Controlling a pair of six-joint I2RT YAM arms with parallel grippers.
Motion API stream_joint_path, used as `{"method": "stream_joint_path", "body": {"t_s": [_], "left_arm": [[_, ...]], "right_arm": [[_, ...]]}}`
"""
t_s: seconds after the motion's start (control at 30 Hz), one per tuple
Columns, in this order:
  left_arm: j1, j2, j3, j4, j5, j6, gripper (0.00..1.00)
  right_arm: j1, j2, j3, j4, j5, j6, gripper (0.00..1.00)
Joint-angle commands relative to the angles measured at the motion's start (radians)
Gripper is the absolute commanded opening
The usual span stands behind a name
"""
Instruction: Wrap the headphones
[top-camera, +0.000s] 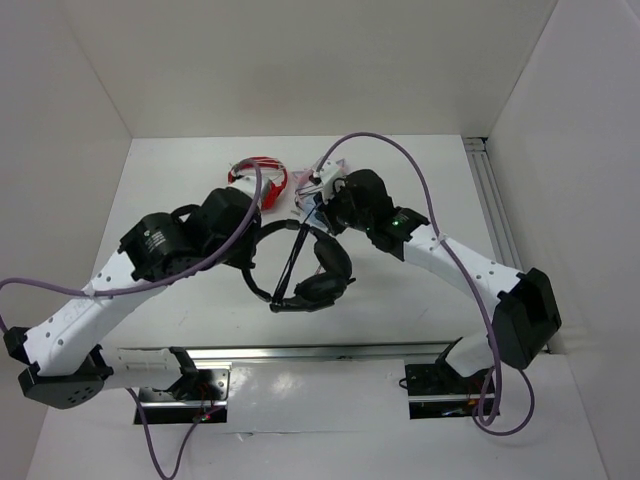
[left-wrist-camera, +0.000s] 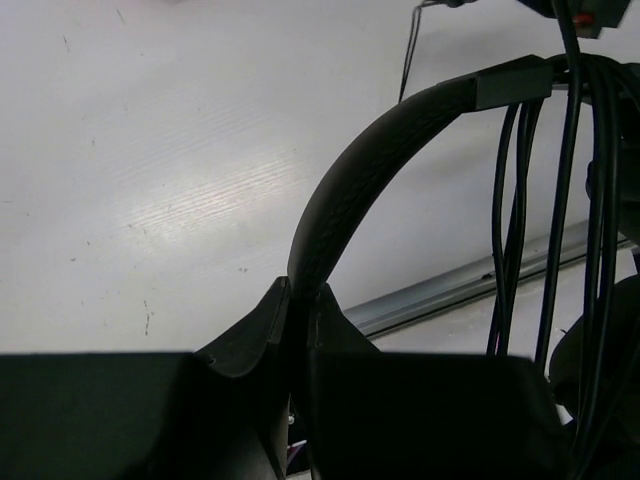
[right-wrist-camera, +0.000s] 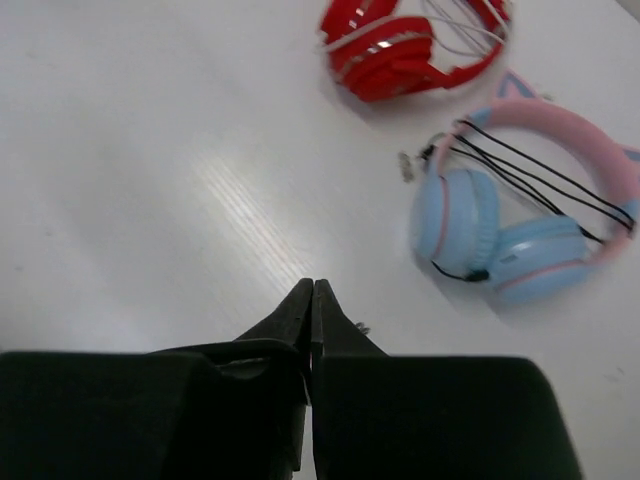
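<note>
The black headphones (top-camera: 328, 268) hang lifted above the middle of the table, earcups low. My left gripper (top-camera: 254, 262) is shut on their padded headband (left-wrist-camera: 350, 180), which rises from between the fingers (left-wrist-camera: 300, 305) in the left wrist view. Several strands of the thin black cable (left-wrist-camera: 508, 230) hang over the band at the right. In the top view the cable (top-camera: 290, 262) runs taut from these strands up to my right gripper (top-camera: 308, 215). The right jaws (right-wrist-camera: 312, 290) are pressed together, and the cable itself is barely visible between them.
Red headphones (top-camera: 262, 178) (right-wrist-camera: 400, 50) lie at the back of the table. Light blue and pink cat-ear headphones (right-wrist-camera: 520, 220) lie just right of them, mostly hidden under my right wrist in the top view. An aluminium rail (top-camera: 330, 352) runs along the near edge.
</note>
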Motion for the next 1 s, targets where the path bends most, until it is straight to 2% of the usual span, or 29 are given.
{"method": "stream_joint_path", "body": {"t_s": [0.0,0.07,0.1,0.13,0.2,0.27,0.4,0.53,0.83,0.9,0.97], "left_arm": [[-0.037,-0.025,0.145,-0.088,0.038,-0.018,0.0],[-0.037,-0.004,0.266,-0.13,0.038,-0.031,0.0],[-0.037,0.034,0.306,-0.162,0.003,-0.051,0.0],[-0.037,0.048,0.364,-0.197,-0.012,-0.076,0.0],[-0.037,0.048,0.365,-0.197,-0.015,-0.094,0.0],[-0.037,0.039,0.376,-0.197,-0.031,-0.123,0.0],[0.033,0.018,0.394,-0.197,-0.061,-0.151,0.0],[0.078,0.018,0.421,-0.197,-0.049,-0.162,0.0],[0.11,0.027,0.445,-0.197,-0.04,-0.171,0.0],[0.119,0.027,0.434,-0.197,-0.04,-0.171,0.0],[0.119,0.018,0.423,-0.197,-0.031,-0.171,0.0]], "right_arm": [[-0.07,0.012,-0.064,0.265,-0.279,0.157,0.08],[-0.07,0.044,-0.143,0.394,-0.35,0.235,0.14],[-0.07,0.074,-0.178,0.569,-0.399,0.331,0.22],[-0.061,0.09,-0.214,0.661,-0.41,0.378,0.26],[-0.045,0.162,-0.278,0.88,-0.432,0.49,0.3],[-0.022,0.229,-0.278,0.948,-0.443,0.535,0.32],[-0.001,0.381,-0.26,1.027,-0.452,0.582,0.32],[0.036,0.429,-0.26,1.07,-0.412,0.601,0.32],[0.045,0.409,-0.258,0.995,-0.339,0.547,0.32],[0.045,0.38,-0.291,1.033,-0.338,0.547,0.38],[0.055,0.342,-0.315,1.033,-0.367,0.533,0.51]]}}
